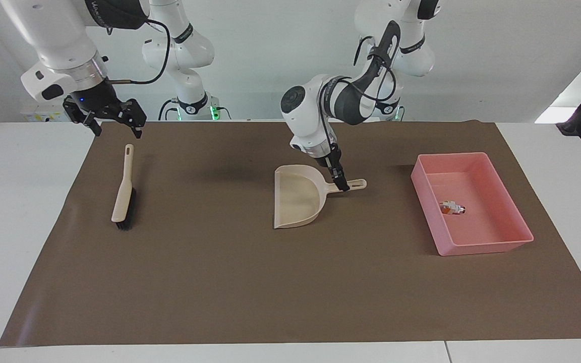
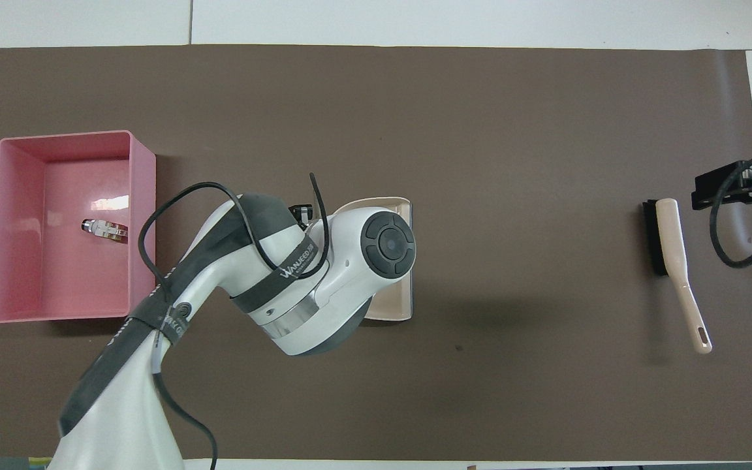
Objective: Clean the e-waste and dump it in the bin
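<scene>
A white e-waste part with orange bits (image 1: 452,207) (image 2: 105,229) lies inside the pink bin (image 1: 482,247) (image 2: 143,228) at the left arm's end of the brown mat. The beige dustpan (image 1: 298,199) (image 2: 403,307) lies flat mid-mat, its handle pointing toward the bin. My left gripper (image 1: 342,185) points down onto that handle and hovers above it. In the overhead view the left arm covers the handle and most of the pan. My right gripper (image 1: 117,132) (image 2: 725,189) hangs open and holds nothing, over the mat's edge by the brush handle.
A beige hand brush with black bristles (image 1: 123,194) (image 2: 673,254) lies on the mat at the right arm's end. The brown mat (image 1: 290,292) covers most of the white table.
</scene>
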Robot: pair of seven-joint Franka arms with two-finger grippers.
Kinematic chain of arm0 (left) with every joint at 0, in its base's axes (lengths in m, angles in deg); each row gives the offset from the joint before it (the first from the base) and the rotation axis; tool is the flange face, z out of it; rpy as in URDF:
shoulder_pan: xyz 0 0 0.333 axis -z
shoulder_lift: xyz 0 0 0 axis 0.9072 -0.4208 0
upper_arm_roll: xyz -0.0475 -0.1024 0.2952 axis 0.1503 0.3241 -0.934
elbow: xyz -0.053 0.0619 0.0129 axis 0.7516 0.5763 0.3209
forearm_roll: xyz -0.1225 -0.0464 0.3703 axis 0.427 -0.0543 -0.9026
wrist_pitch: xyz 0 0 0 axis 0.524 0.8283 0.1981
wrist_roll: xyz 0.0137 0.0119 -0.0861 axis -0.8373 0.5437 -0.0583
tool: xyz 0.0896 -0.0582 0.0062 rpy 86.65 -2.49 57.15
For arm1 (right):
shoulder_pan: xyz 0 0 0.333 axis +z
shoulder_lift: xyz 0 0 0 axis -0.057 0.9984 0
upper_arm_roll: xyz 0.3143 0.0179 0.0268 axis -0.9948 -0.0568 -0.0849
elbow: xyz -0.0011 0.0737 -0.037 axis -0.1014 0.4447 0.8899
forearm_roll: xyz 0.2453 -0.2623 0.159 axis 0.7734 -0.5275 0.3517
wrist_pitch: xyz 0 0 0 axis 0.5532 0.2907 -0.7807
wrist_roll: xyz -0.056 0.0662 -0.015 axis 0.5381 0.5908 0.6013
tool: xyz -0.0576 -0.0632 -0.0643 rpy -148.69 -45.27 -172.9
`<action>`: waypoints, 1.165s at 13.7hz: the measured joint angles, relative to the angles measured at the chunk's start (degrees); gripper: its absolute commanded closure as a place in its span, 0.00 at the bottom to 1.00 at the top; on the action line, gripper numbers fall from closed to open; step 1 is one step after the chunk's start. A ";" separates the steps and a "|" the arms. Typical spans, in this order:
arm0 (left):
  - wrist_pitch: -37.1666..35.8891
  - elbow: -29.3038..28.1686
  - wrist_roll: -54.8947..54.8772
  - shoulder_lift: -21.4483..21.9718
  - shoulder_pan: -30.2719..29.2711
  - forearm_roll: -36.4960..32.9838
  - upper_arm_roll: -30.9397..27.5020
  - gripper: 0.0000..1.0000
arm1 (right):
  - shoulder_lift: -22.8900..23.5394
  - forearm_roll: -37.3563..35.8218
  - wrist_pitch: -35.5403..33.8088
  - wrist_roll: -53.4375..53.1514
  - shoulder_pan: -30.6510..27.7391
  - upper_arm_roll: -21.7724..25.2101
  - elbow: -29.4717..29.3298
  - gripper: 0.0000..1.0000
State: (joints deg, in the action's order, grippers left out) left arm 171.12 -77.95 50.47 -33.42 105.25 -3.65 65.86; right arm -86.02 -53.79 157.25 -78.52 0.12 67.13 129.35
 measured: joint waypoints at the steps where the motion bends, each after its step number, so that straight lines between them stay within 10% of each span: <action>1: -1.28 -1.18 2.34 1.81 -0.88 0.03 -0.11 0.00 | 0.00 0.00 0.00 0.00 0.00 0.00 0.00 0.00; 16: -2.77 2.37 26.05 12.82 -35.11 23.32 -1.37 0.00 | 0.00 0.01 0.00 0.00 0.13 -0.08 0.00 0.00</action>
State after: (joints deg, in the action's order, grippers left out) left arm 168.35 -75.57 76.52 -20.60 70.14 19.67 64.48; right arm -86.02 -53.79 157.25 -78.52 0.25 67.05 129.35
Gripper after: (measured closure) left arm 0.000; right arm 0.000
